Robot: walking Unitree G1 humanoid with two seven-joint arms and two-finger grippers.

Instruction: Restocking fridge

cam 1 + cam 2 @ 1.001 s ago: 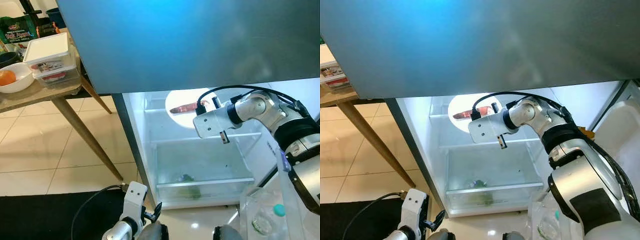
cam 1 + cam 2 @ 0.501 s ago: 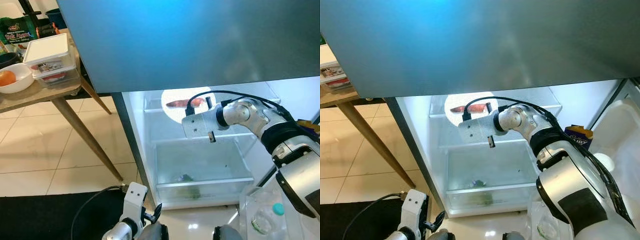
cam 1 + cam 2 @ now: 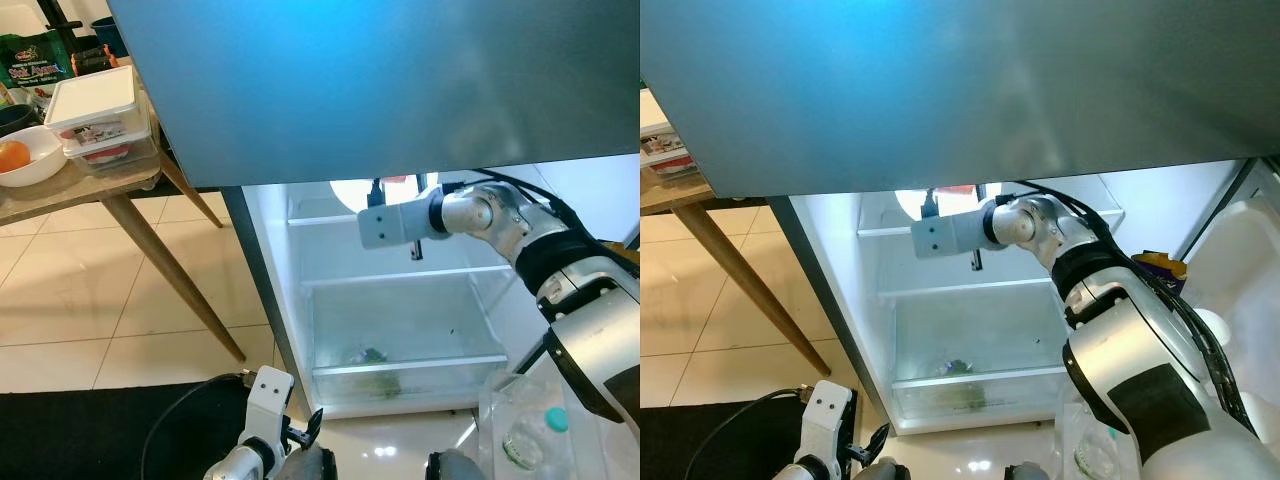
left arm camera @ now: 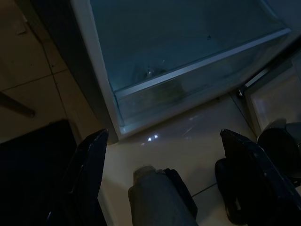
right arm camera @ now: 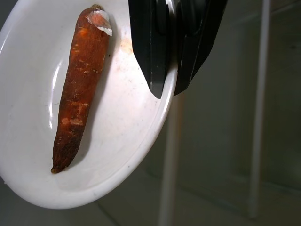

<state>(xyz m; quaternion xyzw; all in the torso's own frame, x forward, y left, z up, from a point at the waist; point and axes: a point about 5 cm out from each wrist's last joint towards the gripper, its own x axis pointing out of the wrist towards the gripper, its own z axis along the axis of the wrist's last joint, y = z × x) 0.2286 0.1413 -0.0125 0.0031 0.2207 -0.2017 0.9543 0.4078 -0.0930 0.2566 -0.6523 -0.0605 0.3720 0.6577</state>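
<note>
Clamped on the rim of a white plate [image 5: 94, 155], the right gripper [image 5: 169, 70] reaches deep into the open fridge [image 3: 400, 300], its two black fingers [image 5: 150, 52] pinched together over the plate's edge at about two o'clock from the carrot [image 5: 77, 89] that lies lengthwise on it. From the head camera the right arm's wrist sits at roughly twelve o'clock of the fridge opening, just above the upper shelf [image 3: 400, 275].

Compared with a second ago, the arm has pushed further in and up: the plate and carrot were then plainly seen at the back of the cavity, while now only a sliver of the plate [image 3: 350, 192] peeks out below the door's edge. That suggests the plate is being carried onto the top level, so the placing step looks close to done, though release has not happened.

Low at six o'clock, the left gripper [image 4: 160, 179] hangs idle with its fingers spread wide above the tiled floor [image 4: 188, 136], facing the crisper drawer [image 3: 400, 345]. At ten o'clock a wooden table [image 3: 110, 185] carries a lidded container [image 3: 100, 115] and a bowl [image 3: 30, 160].
</note>
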